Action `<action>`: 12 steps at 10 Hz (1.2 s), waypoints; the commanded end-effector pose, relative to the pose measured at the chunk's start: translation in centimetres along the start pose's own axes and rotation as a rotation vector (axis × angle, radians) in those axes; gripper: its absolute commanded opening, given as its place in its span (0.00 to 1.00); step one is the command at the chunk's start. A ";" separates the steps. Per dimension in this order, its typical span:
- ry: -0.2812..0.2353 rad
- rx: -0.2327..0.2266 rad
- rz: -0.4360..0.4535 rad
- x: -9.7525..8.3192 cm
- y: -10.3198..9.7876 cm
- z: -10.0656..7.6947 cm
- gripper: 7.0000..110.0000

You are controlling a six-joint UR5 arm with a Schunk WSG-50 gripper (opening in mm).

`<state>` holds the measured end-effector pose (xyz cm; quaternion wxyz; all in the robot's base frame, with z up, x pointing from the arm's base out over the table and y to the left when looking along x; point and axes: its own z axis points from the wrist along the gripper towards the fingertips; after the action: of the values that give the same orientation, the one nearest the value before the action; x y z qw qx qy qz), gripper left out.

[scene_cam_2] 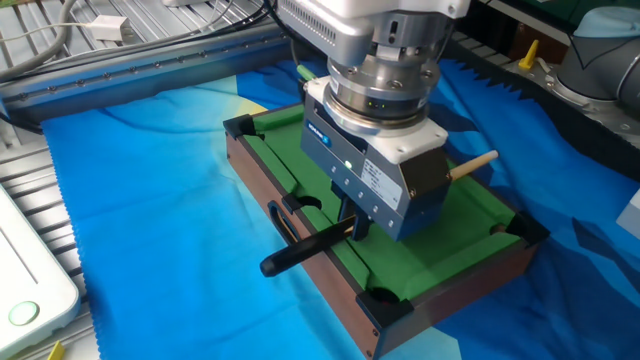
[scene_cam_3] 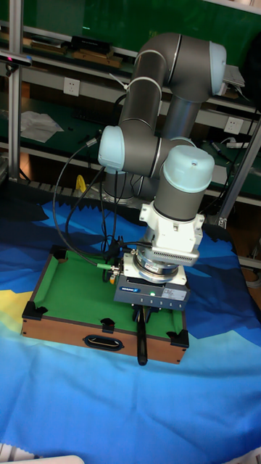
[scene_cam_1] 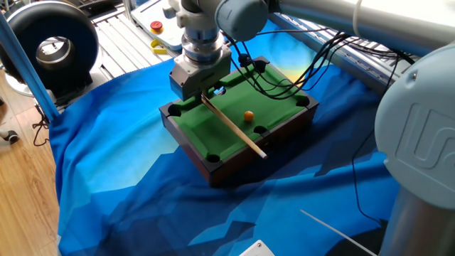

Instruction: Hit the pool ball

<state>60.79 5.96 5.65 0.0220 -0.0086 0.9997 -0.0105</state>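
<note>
Bright, even overhead light, soft shadows on the blue cloth [scene_cam_1: 106, 163], slightly soft focus.

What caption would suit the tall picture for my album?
Grey robot arm's claw grips a black-handled cue stick over a small green-felt wooden pool table.
</note>
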 end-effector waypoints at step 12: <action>-0.049 -0.063 -0.158 -3.3 5.3 -4.5 0.00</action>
<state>62.64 9.58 8.92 0.0329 -0.0592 0.9977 0.0074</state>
